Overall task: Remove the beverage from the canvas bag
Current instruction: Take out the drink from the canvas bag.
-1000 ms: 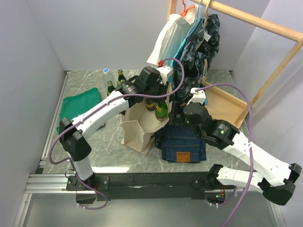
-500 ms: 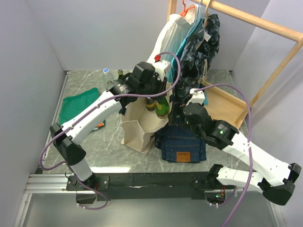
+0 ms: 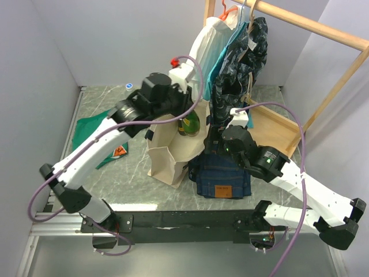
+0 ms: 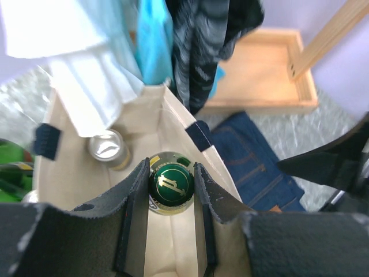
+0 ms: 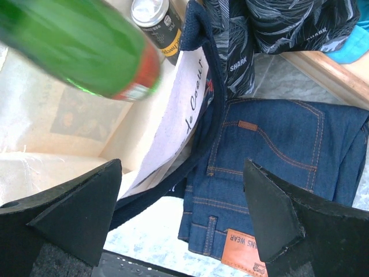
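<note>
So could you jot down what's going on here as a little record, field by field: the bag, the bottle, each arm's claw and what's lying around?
canvas bag: standing upright, mouth open
left gripper: shut on the cap of the green bottle
green bottle: upright over the bag's mouth; whether it is fully clear, cannot tell
also in bag: a can
right gripper: open, empty, over the bag's rim and the jeans
jeans: folded, beside the bag
behind: clothes hung on a wooden rack

"SHARK" printed white on dark hanging garment; script "de Coeur" on canvas bag; "…NS WEAR" on leather patch of jeans.
</note>
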